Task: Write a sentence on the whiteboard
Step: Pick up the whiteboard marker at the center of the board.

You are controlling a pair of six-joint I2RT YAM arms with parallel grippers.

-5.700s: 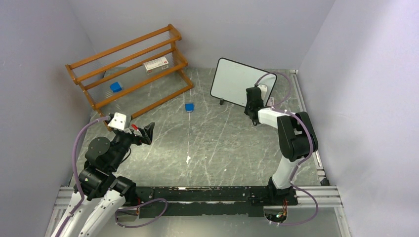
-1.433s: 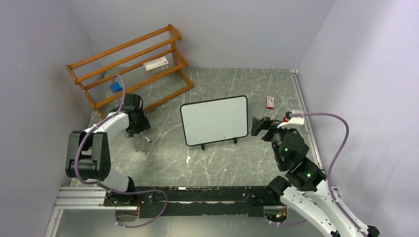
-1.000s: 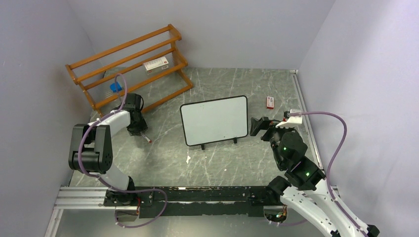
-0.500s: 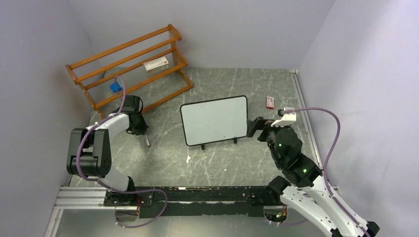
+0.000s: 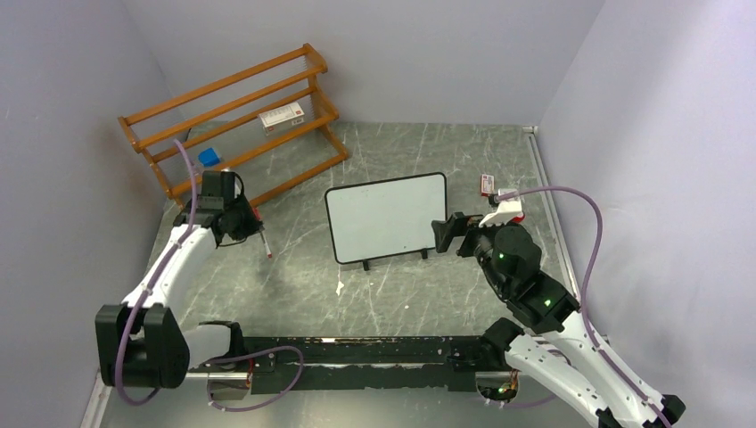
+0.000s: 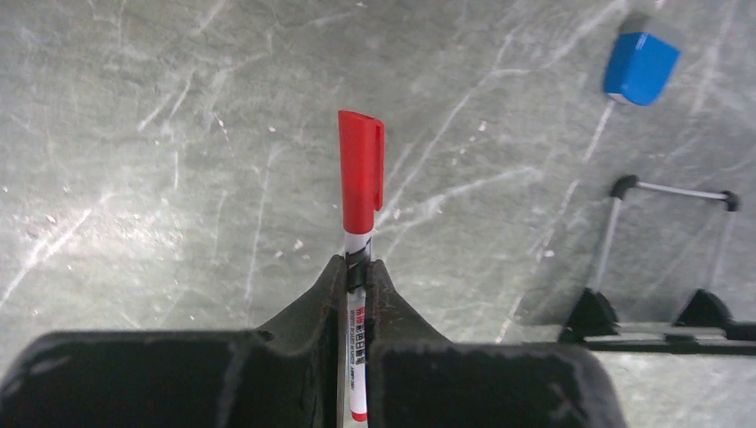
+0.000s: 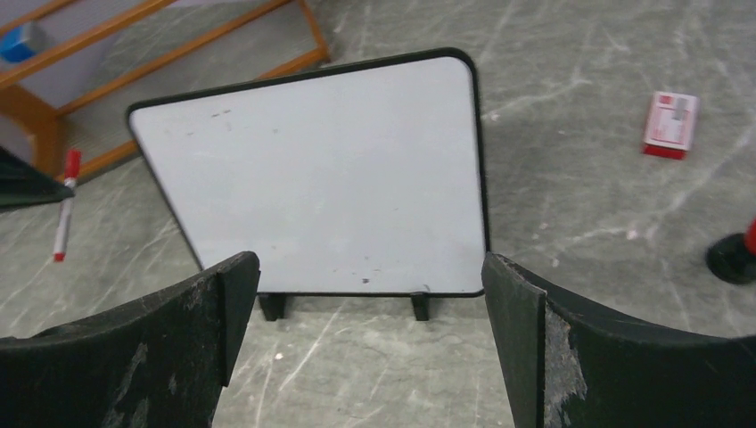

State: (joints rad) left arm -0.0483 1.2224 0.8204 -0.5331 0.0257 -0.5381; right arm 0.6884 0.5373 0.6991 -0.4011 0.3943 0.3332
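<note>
While the whiteboard is blank, step: marker in grip, cap on.
Left gripper: clamped on the marker.
Right gripper: spread wide, empty, whiteboard just ahead.
Next: we expect uncapping first.

Soft, even light is falling from above, washing the walls lilac and keeping the grey tabletop moderately bright. Only faint, blurred shadows are lying under the whiteboard and the wooden rack. The board's face is reflecting a flat, dull white. In the wrist views, the right gripper's fingers are looming dark and slightly soft, while the marker is showing crisp.
</note>
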